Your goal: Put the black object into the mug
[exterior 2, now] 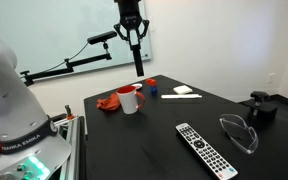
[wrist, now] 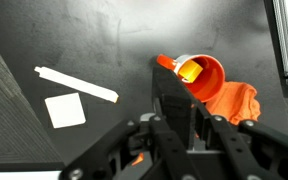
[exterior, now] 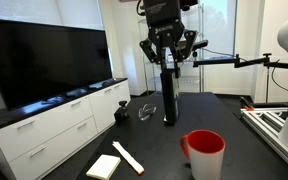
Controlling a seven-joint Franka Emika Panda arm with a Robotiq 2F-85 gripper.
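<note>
My gripper (exterior: pixel 167 52) is shut on the black object (exterior: pixel 169 98), a matte oblong block that hangs upright from the jaws, high above the dark table in both exterior views (exterior 2: pixel 137 62). The red mug (exterior: pixel 206 152) stands upright on the table, lower and off to the side of the block (exterior 2: pixel 130 99). In the wrist view the block (wrist: pixel 168 92) sticks out between my fingers (wrist: pixel 172 128), and its far end lies at the edge of the mug's open rim (wrist: pixel 201 76). The mug has a yellow object in it.
An orange cloth (exterior 2: pixel 109 103) lies beside the mug. A white stick (exterior: pixel 127 157) and a pale square pad (exterior: pixel 104 166) lie nearby. A remote (exterior 2: pixel 202 146), clear glasses (exterior 2: pixel 239 131) and a squat black box (exterior 2: pixel 261 107) are on the table's other side. A white cabinet (exterior: pixel 54 125) carries a TV.
</note>
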